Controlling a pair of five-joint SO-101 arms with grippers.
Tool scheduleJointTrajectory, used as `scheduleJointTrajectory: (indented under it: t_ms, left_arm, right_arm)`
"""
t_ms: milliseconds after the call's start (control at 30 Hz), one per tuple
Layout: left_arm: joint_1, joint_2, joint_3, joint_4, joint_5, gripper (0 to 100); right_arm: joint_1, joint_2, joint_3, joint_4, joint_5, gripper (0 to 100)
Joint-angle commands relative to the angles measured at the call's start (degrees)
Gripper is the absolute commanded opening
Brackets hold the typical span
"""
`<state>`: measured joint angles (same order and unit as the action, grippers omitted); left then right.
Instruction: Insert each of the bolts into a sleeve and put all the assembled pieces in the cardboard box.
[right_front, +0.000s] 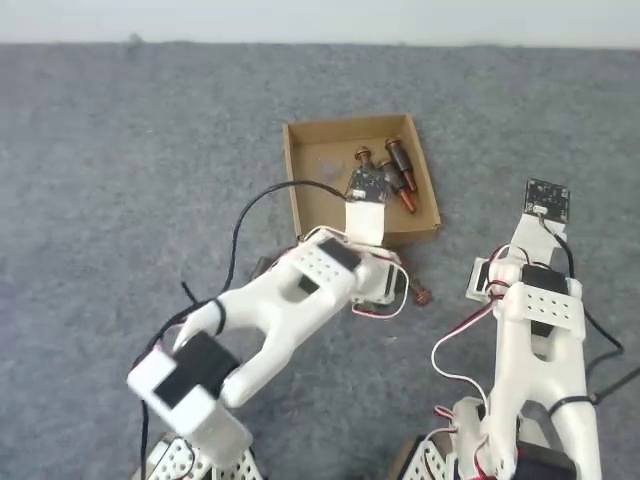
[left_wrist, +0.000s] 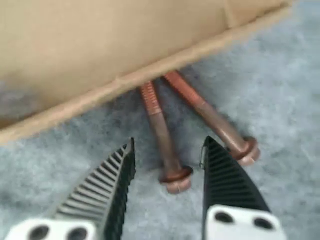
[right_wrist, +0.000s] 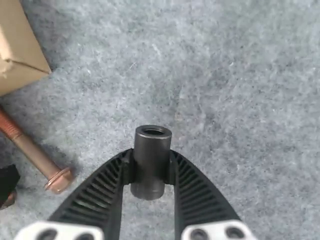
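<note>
Two copper bolts lie side by side on the grey carpet against the outer wall of the cardboard box (left_wrist: 100, 55). My left gripper (left_wrist: 169, 150) is open just above them, its fingers either side of the head end of the nearer bolt (left_wrist: 161, 135); the second bolt (left_wrist: 212, 120) lies just outside one finger. My right gripper (right_wrist: 151, 161) is shut on an upright dark sleeve (right_wrist: 151, 150) over the carpet, close to a bolt (right_wrist: 32, 152) and a corner of the box (right_wrist: 20, 55). In the high view the box (right_front: 340, 128) holds several assembled pieces (right_front: 395, 165).
The left arm (right_front: 290, 300) stretches diagonally to the box's near wall and covers the carpet in front of it. The right arm (right_front: 540, 310) stands to the right of the box. Bare grey carpet lies all around.
</note>
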<state>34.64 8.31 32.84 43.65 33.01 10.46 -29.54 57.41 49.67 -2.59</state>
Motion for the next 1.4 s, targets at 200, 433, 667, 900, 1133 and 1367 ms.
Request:
scheduleJointTrajectory:
  t_ms: [200,433,667,900,1133,1367]
  left_arm:
    - [-0.35,11.69,-17.71,15.12,2.02,8]
    - [-0.18,14.24,-20.35,23.03,-12.66,1]
    - [0.79,12.04,-19.82,33.85,-42.55,1]
    - [-1.93,4.04,-12.97,33.49,-58.2,4]
    - [-7.74,-2.2,-11.12,34.02,-56.0,20]
    - [-5.71,-16.7,-9.27,39.82,-50.73,12]
  right_arm:
    - [0.57,-2.68,-0.7,-0.92,0.97,0.7]
    - [0.57,-2.68,-0.62,-0.92,0.97,0.7]
    - [0.57,-2.68,-0.26,-1.98,0.97,0.7]
    - [0.57,-2.68,-0.26,-1.89,0.97,0.7]
    - [0.57,-2.68,-0.26,-1.89,0.97,0.7]
    - [0.57,-2.68,0.18,-2.15,0.97,0.7]
